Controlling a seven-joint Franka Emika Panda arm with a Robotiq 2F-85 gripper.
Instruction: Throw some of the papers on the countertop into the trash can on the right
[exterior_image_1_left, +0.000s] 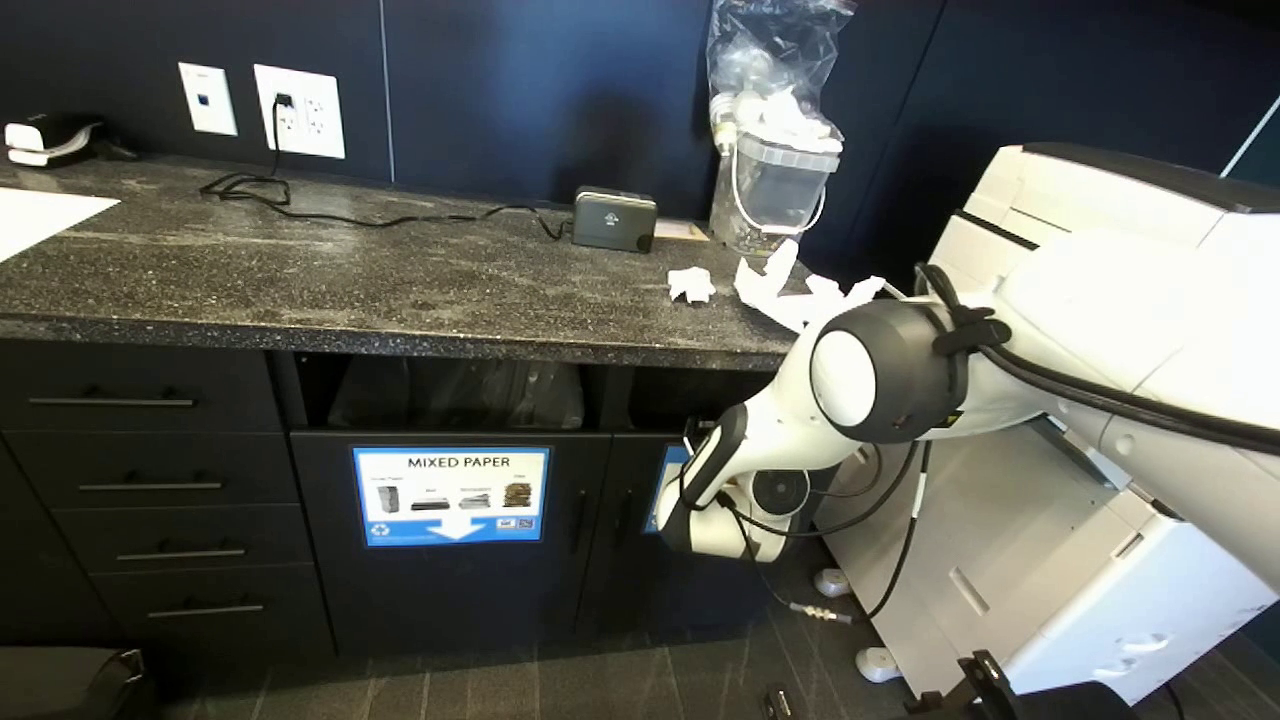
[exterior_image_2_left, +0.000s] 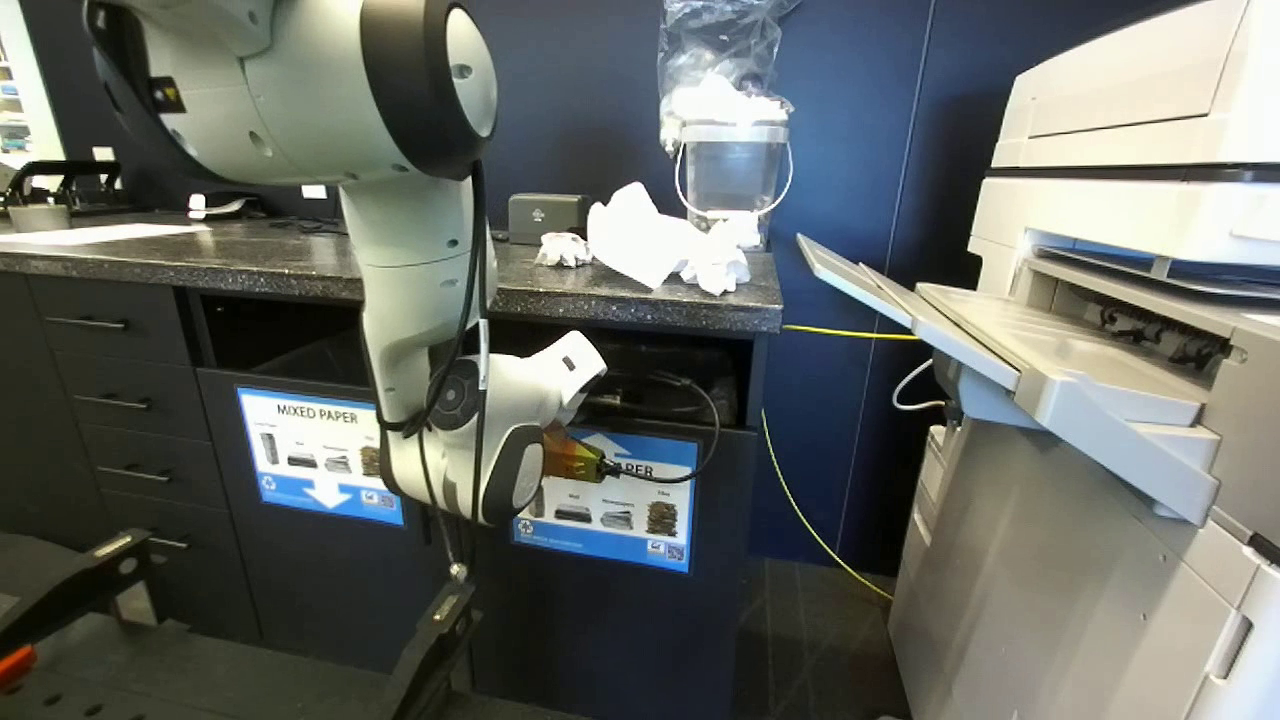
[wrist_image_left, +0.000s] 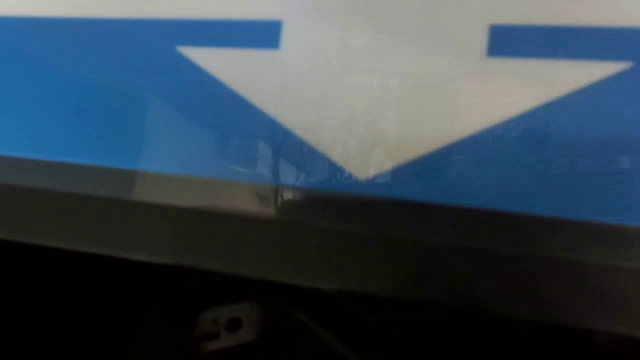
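A: Tool (exterior_image_2_left: 620, 398): where, in what state?
B: Apparently in the slot (exterior_image_2_left: 700, 360) of the trash can (exterior_image_2_left: 615, 615). Cannot tell whether fingers apart, together or clamped.
A: Papers (exterior_image_2_left: 640, 240)?
B: On the bench (exterior_image_1_left: 430, 275), near its end, above the tool. Likely needs backing out, then rising past the bench edge.
A: Writing?
B: Reads "MIXED PAPER" on the sign (exterior_image_1_left: 452, 500) of the neighbouring bin (exterior_image_1_left: 450, 595); on the trash can's own sign (exterior_image_2_left: 620, 515), only "PER" visible.

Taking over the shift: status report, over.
Gripper at trash can, hidden in shadow, open or shut unclear. Papers on countertop. Possible snag: black cable looped nearby.
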